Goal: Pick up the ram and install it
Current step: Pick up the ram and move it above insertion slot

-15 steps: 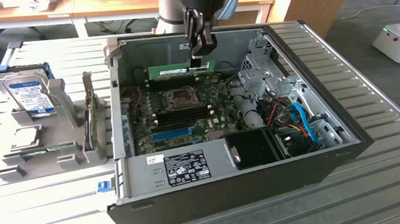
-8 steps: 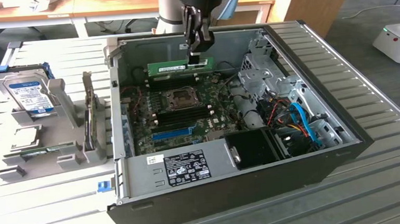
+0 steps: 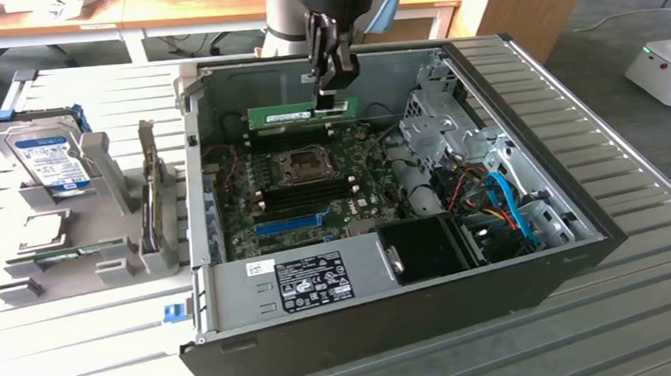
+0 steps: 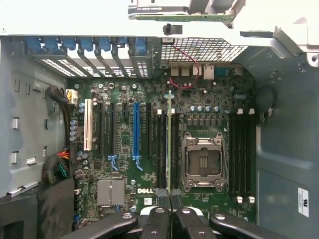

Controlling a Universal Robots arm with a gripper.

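The ram (image 3: pixel 296 113), a thin green stick with dark chips, hangs on edge inside the open computer case, over the far part of the motherboard (image 3: pixel 300 186). My gripper (image 3: pixel 332 95) comes down from above and is shut on its upper edge. In the wrist view the ram (image 4: pixel 169 139) shows edge-on as a thin green line between the black fingertips (image 4: pixel 162 195) of my gripper (image 4: pixel 169 196). There it lines up with the black memory slots (image 4: pixel 162 149) beside the CPU socket (image 4: pixel 202 162). Whether it touches a slot I cannot tell.
A grey parts holder (image 3: pixel 140 244) at the exterior view's left carries a blue-labelled hard drive (image 3: pixel 51 157) and another green stick (image 3: pixel 77 254). The case walls (image 3: pixel 541 123), drive cage (image 3: pixel 448 120), cables (image 3: pixel 506 204) and black fan shroud (image 3: pixel 433 248) crowd the exterior view's right side.
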